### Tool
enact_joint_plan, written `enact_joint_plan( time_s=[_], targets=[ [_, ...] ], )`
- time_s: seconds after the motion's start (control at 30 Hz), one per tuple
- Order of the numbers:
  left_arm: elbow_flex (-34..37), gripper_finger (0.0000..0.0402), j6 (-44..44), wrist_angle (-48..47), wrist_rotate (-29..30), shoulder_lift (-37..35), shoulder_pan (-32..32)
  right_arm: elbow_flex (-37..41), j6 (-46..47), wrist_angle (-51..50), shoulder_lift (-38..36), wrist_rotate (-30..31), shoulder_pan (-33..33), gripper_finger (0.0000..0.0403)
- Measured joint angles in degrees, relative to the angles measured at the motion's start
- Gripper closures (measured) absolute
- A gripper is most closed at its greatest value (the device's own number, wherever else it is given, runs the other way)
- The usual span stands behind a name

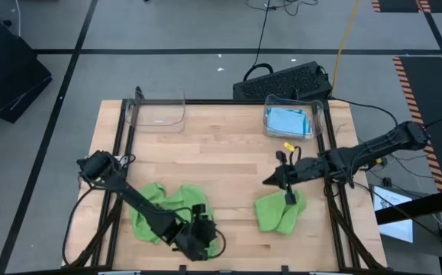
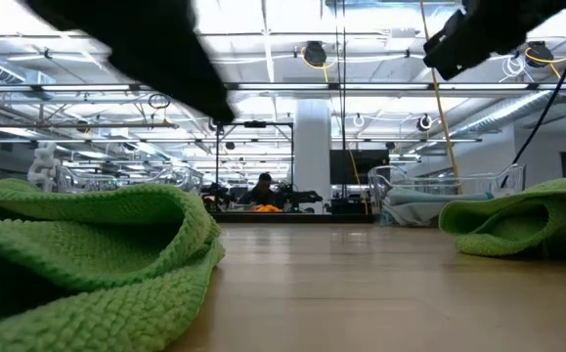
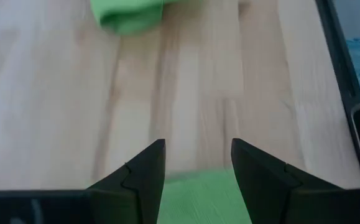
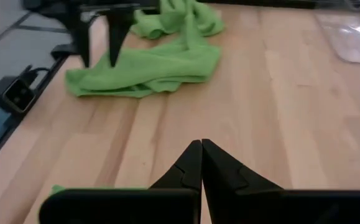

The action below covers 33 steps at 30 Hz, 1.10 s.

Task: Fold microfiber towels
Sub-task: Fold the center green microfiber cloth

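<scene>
Towels (image 1: 167,214) lie rumpled, nubby lime microfiber.

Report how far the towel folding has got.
Done: blue towels lie folded in the right bin. In hand: the left end effector, fingers apart, hovers at the crumpled green towel, holding nothing; the right end effector, shut and empty, is above the smaller bunched green towel. Left: both green towels need folding; the left bin looks empty.
</scene>
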<state>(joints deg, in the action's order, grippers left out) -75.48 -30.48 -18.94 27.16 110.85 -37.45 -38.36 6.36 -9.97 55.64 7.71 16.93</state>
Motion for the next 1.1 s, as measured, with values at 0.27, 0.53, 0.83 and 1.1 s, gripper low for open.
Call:
enact_joint_plan(
  time_s=[0.27, 0.53, 0.83, 1.1],
  targets=[
    [0.0, 0.0217, -14.4, -5.7, 1.8, 0.0, -5.8, 7.7, -3.6, 12.5, 0.7, 0.0, 2.6, 0.0403],
    [0.0, 0.0159, -23.5, -9.3, 1.9, 0.1, -11.0, 13.7, -4.2, 24.6, 0.6, -0.2, 2.7, 0.0403],
    [0.1, 0.0121, -25.7, -16.2, 4.3, 1.4, -12.0, 17.8, -4.0, 32.5, 0.6, 0.1, 2.8, 0.0403],
    [0.2, 0.0207, -26.2, -16.2, 4.0, 4.3, -10.7, 17.9, -4.1, 33.8, 0.7, 2.0, 2.8, 0.0403]
  ],
)
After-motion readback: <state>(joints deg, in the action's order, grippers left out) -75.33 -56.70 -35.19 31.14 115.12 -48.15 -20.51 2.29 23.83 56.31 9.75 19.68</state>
